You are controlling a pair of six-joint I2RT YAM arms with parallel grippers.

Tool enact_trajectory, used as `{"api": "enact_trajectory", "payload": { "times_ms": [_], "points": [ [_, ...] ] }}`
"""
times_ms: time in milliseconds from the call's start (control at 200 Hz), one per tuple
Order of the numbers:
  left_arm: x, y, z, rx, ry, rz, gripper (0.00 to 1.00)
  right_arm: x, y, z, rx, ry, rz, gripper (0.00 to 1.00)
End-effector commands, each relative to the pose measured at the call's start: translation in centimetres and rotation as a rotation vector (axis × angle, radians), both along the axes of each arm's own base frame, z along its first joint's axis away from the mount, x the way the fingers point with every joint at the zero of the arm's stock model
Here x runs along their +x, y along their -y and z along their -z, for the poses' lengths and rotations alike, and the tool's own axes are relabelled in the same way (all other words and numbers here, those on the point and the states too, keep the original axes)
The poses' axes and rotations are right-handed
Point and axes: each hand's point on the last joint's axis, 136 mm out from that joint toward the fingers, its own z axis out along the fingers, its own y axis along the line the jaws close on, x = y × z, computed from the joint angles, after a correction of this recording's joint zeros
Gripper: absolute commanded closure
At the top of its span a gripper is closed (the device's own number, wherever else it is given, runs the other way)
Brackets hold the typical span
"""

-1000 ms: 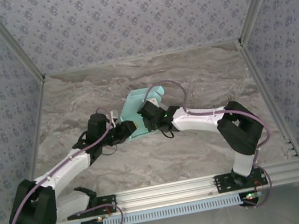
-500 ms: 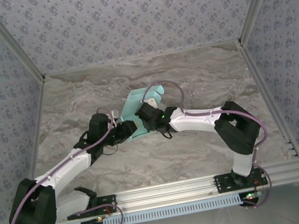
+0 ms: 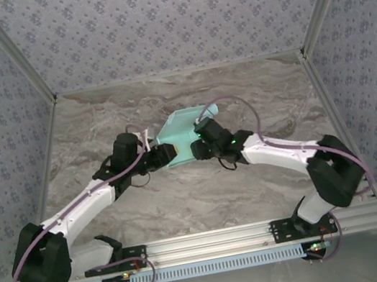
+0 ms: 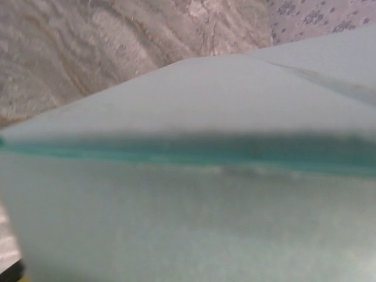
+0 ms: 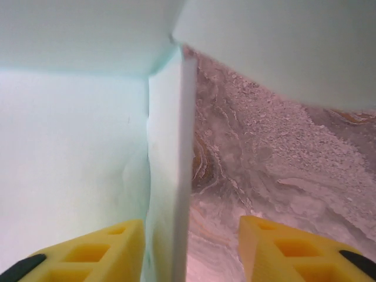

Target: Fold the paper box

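In the top view, the left tool (image 3: 166, 156) is being held against the near-left edge of the paper box (image 3: 181, 132), which is being held partly folded in the air between the two arms. Whether that tool is gripping the card cannot be told. Just to the right, the right tool (image 5: 189, 226) is being held open, yellow fingers (image 5: 100, 249) apart, with an upright box wall being straddled between them, unclamped.

Marbled grey table (image 3: 185, 204); the pale aqua paper box (image 3: 181, 133) is held over its middle.
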Motion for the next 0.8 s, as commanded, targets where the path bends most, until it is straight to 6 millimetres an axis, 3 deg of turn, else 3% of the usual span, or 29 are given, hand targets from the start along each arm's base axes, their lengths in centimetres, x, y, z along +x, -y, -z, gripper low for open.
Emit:
{"api": "enact_trajectory", "payload": {
  "times_ms": [0,160,285,580,680,795],
  "points": [
    [1.5,0.4,-1.7,-0.013,0.044,0.018,0.6,-0.9,0.7,-1.8,0.127,-0.018,-0.06,0.48],
    [2.3,0.5,-1.8,-0.017,0.022,0.031,0.6,-1.2,2.6,-4.1,0.309,-0.039,-0.082,0.45],
    [2.0,1.0,-1.8,-0.037,-0.005,0.067,0.6,-1.0,3.1,-4.0,0.346,-0.065,-0.102,0.46],
    [1.0,1.5,-2.2,-0.082,-0.025,0.117,0.6,2.3,1.5,-3.8,0.368,-0.026,-0.098,0.52],
    [1.2,1.3,-2.1,-0.082,-0.018,0.12,0.6,1.9,1.2,-4.7,0.497,-0.019,-0.166,0.51],
    [2.4,0.8,-2.7,-0.147,-0.034,0.105,0.6,0.0,1.3,-5.7,0.638,-0.052,-0.297,0.46]
  ]
}}
